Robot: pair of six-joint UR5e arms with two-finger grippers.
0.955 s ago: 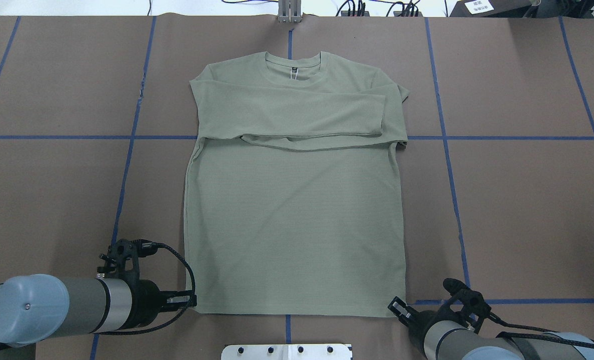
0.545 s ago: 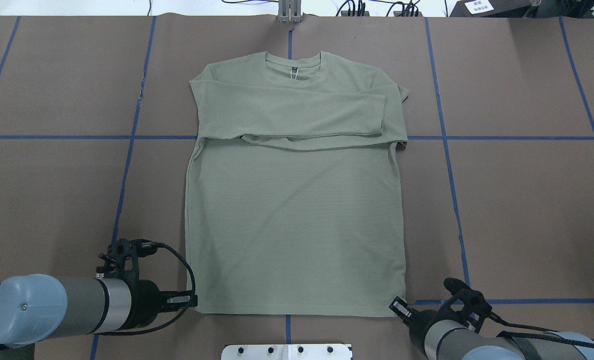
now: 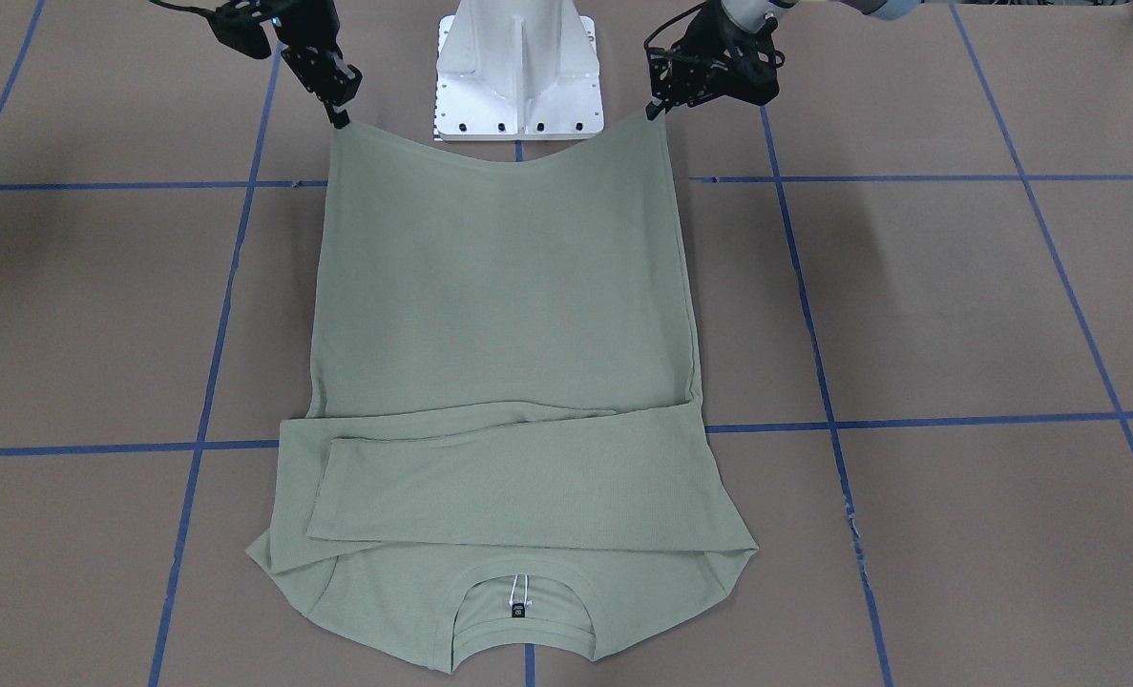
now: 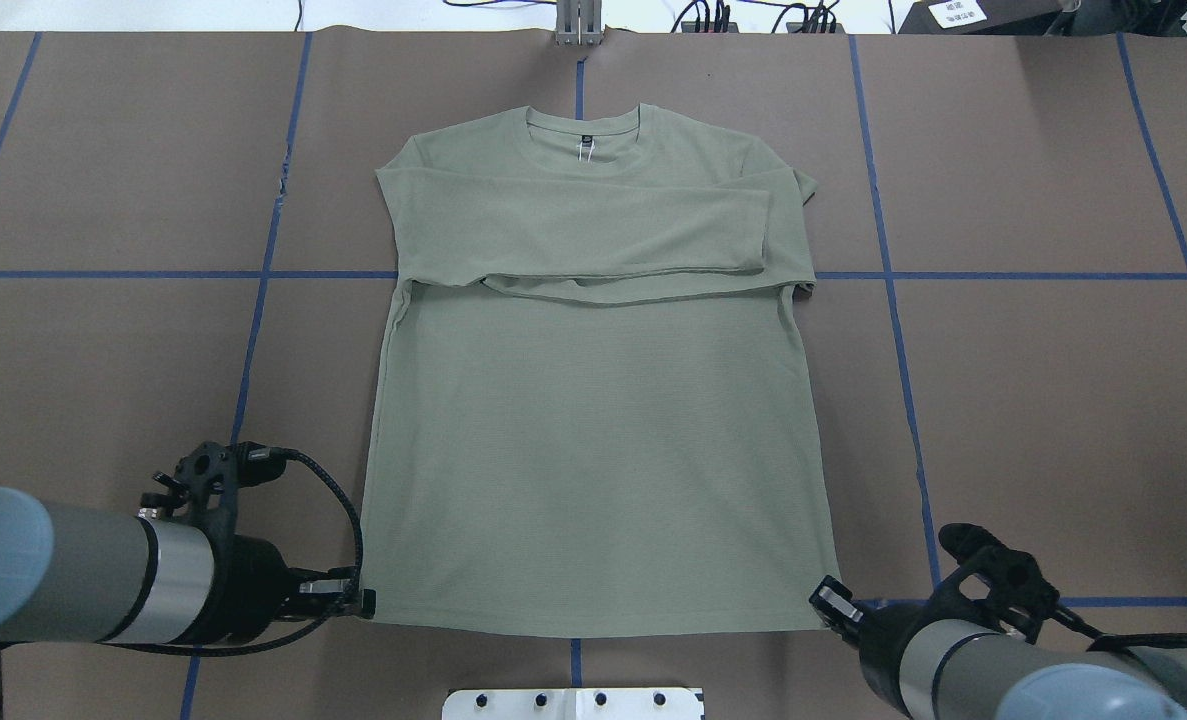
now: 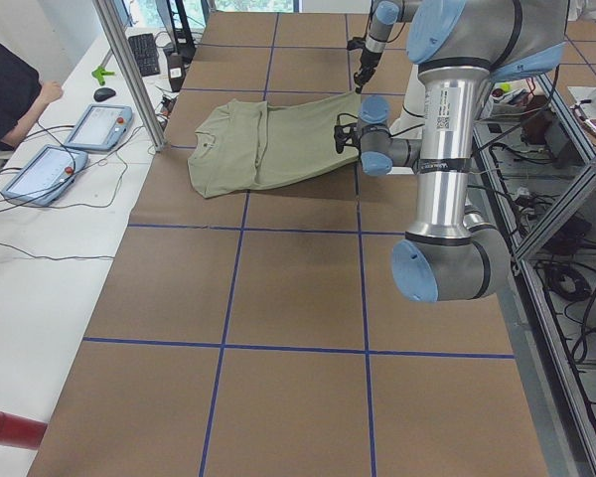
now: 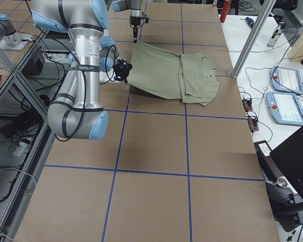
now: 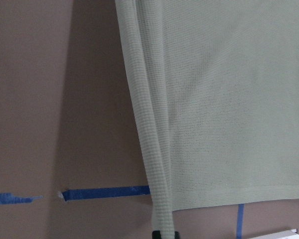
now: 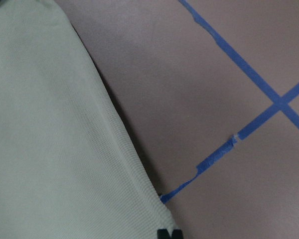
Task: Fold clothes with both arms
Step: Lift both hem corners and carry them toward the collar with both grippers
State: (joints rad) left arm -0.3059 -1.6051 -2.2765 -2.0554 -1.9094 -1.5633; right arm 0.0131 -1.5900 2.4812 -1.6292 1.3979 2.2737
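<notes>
Left gripper (image 4: 365, 603) seemingly at shirt (image 4: 593, 430) corner

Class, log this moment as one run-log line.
left gripper: shut on shirt hem corner | right gripper: same, other corner | hem: raised

Person (image 5: 5, 94) cropped at edge (neck tag (image 3: 518, 611) print unreadable).

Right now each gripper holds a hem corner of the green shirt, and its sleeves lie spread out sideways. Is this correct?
Only the sleeves are wrong: they lie folded across the chest of the shirt, as the overhead view shows. The rest holds.
</notes>
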